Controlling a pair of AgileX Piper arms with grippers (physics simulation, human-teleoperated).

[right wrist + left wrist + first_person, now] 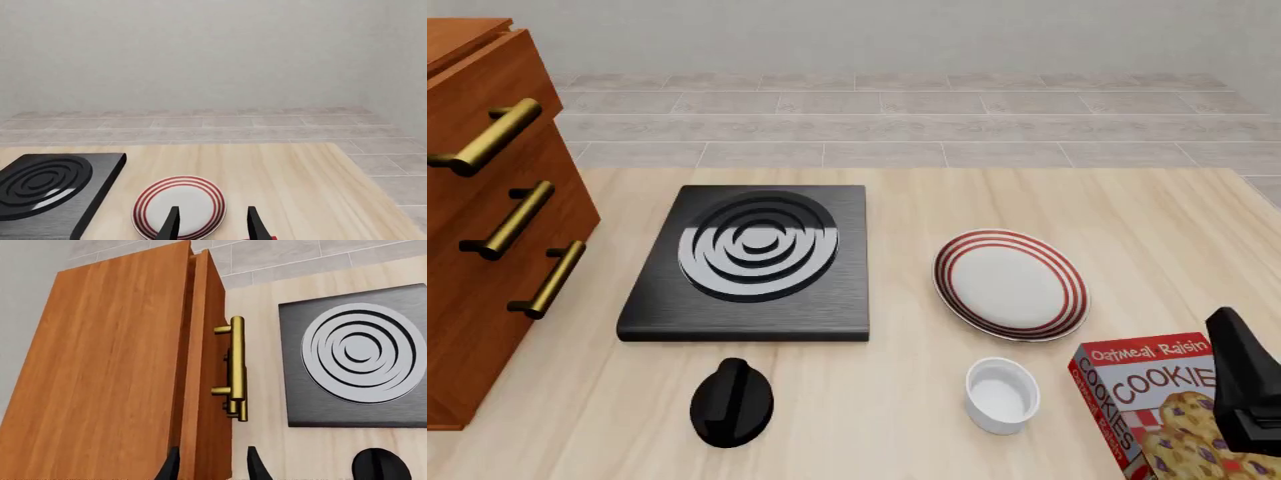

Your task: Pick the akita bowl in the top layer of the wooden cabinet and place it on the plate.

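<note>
Nearest the camera's side of the worktop (1094,210), the right hand (212,222) hovers with its two fingers parted and nothing between them, pointed out over the plate (1010,283); the cookie box (1154,405) and the small white cup (1002,396) lie just beside the arm, so a careless sweep toward the plate could knock either over or shove the cup onto the plate's rim. The black knob (731,402) sits a little to the left, near the stove (751,262), and could be nudged by a low pass. Farther left, the left hand (212,465) is also open and empty, its fingertips just short of the wooden cabinet (487,250) and roughly in line with the brass handle (237,367) of the top layer (481,110). That drawer looks shut or nearly so, and the akita bowl is not visible in any view; presumably it is inside. The main risk is a misaligned approach: the fingers could strike the drawer front or close beside the bar instead of around it, and a skewed pull might jam the drawer or drag the whole cabinet. A jerky opening could also slide the unseen bowl about.
</note>
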